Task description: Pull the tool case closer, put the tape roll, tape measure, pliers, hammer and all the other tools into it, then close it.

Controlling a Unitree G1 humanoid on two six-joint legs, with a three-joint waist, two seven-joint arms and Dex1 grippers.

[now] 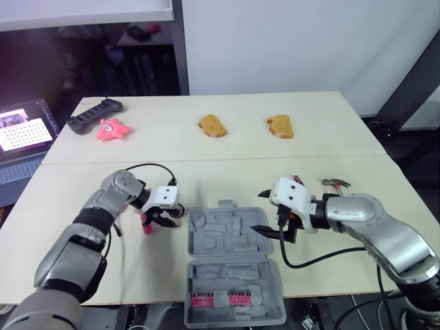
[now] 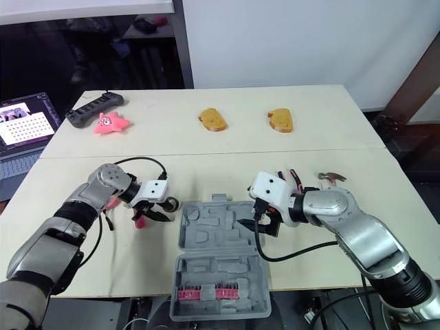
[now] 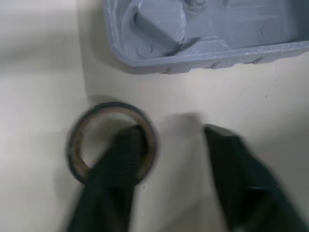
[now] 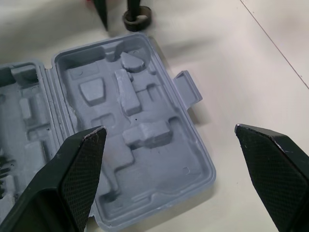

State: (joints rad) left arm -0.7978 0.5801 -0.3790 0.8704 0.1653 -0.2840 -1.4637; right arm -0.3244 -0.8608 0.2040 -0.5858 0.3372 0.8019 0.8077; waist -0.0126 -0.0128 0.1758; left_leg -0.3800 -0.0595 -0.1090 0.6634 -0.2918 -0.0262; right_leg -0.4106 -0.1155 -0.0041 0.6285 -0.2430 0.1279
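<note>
Tape roll lies flat on the surface, just left of the tool case and near its far corner. We see our left end effector closing on the roll, one finger inside the ring and the other outside it. A pink item that we cannot identify lies close by. The tool case lies opened flat at the near edge, with red bits in its near half. Our right end effector is spread wide and empty over the case's right rim. Farther right lies the hammer.
</note>
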